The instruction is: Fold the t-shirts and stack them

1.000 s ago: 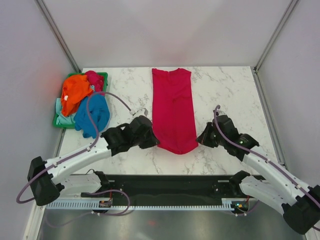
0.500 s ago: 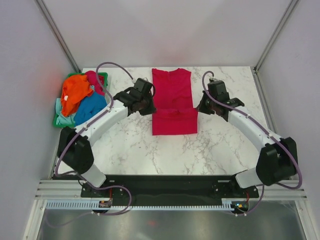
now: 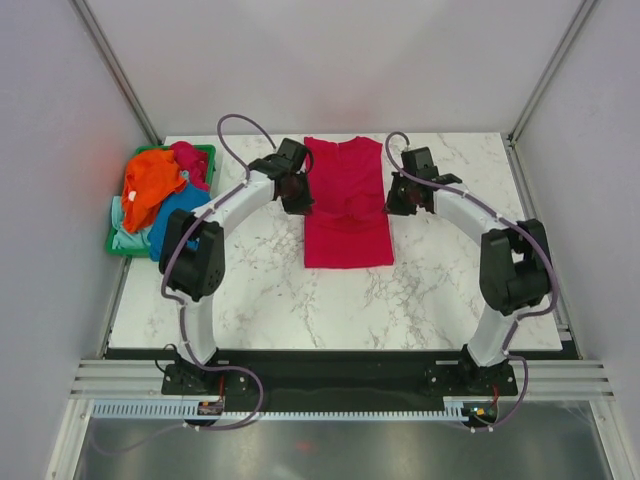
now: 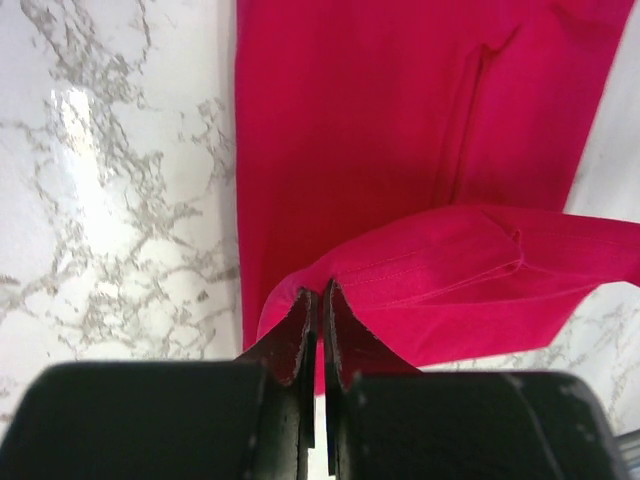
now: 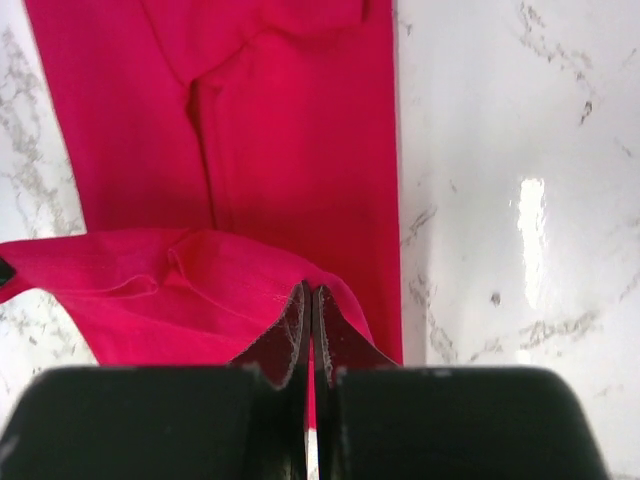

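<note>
Red shirt (image 3: pixel 347 205): hem pinched tight by L gripper (image 4: pixel 315 296), R gripper (image 5: pixel 308 291); lay both corners level, square ahead of fingertips.

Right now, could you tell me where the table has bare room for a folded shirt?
Bare marble lies between the magenta shirt and the near edge, and right of the right gripper. The basket crowds the left edge.

We saw the white marble table (image 3: pixel 440 290) carrying two things: the magenta-red t-shirt (image 3: pixel 347 235) lay lengthwise along its middle, collar toward the far edge, and a green basket (image 3: pixel 203 151) sat at the far-left corner.
</note>
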Available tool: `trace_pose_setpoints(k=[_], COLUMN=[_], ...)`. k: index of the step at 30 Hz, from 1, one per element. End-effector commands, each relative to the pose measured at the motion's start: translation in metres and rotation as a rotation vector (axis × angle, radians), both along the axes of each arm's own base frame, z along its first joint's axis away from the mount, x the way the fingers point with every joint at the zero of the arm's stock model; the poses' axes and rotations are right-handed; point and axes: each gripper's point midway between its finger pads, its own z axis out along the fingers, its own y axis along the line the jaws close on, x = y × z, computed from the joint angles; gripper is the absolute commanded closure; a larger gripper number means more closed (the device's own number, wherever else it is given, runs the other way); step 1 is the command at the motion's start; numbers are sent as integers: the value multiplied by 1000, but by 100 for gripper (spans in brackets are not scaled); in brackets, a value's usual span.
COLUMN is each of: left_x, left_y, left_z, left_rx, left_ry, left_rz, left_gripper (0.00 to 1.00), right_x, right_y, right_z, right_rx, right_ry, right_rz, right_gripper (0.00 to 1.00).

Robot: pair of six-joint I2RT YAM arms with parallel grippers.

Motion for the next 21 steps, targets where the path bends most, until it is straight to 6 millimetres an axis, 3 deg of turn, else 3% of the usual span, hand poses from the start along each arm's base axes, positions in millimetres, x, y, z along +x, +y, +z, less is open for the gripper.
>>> trace_pose_setpoints(k=[1,2,3,4,5,6,7,8,9,10,12,13,14,15,16,17,18,19,20,21], left_x=[17,27,35,37,54,64,64,81,87,93,96,93,92,88,73,69,60,38,29,23], left_y=[5,4,12,14,8,20,24,19,25,24,30,35,41,45,50,53,52,55,54,49], left_z=[-10,-8,-31,-37,-47,-51,-55,-38,-47,-28,-17,-3,1,6,8,12,11,-10,8,7], left_rx=[15,6,18,9,-19,-18,-18,-58,-52,-55,-26,-15,12,22,36,37,33,45,25,13], left_ry=[13,7,53,83,102,119,159,130,152,127,93,72,59,55,75,58,66,131,93,76], left_rz=[-46,-46,-44,-54,-66,-47,-48,-58,-52,-61,-62,-54,-39,-33,-29,-20,-23,-30,-36,-41], left_gripper=[93,92,86,80,65,57,51,48,45,44,43,42,41,41,41,42,44,44,45,45], right_x=[33,39,47,66,72,81,102,103,111,115,113,104,98,89,70,59,28,22,10,-4], right_y=[-2,-4,-8,-6,-11,-10,-7,-10,-17,-19,-31,-34,-39,-39,-39,-38,-34,-30,-30,-26], right_z=[2,-18,-24,-14,-37,-39,-18,-29,-22,-10,11,5,23,25,4,21,-7,-6,4,0], right_rx=[7,-1,-3,12,20,40,60,51,46,45,45,36,32,34,40,64,99,126,144,170], right_ry=[-36,-1,10,-16,42,47,4,47,32,15,-21,-6,-43,-47,-13,-51,24,0,-24,-9], right_rz=[-6,-14,-25,-27,-30,-18,-8,-13,-29,-33,-55,-59,-66,-60,-50,-45,-31,-18,-11,10], right_gripper=[100,99,90,83,72,40,32,27,19,16,11,10,10,9,8,8,8,8,8,8])
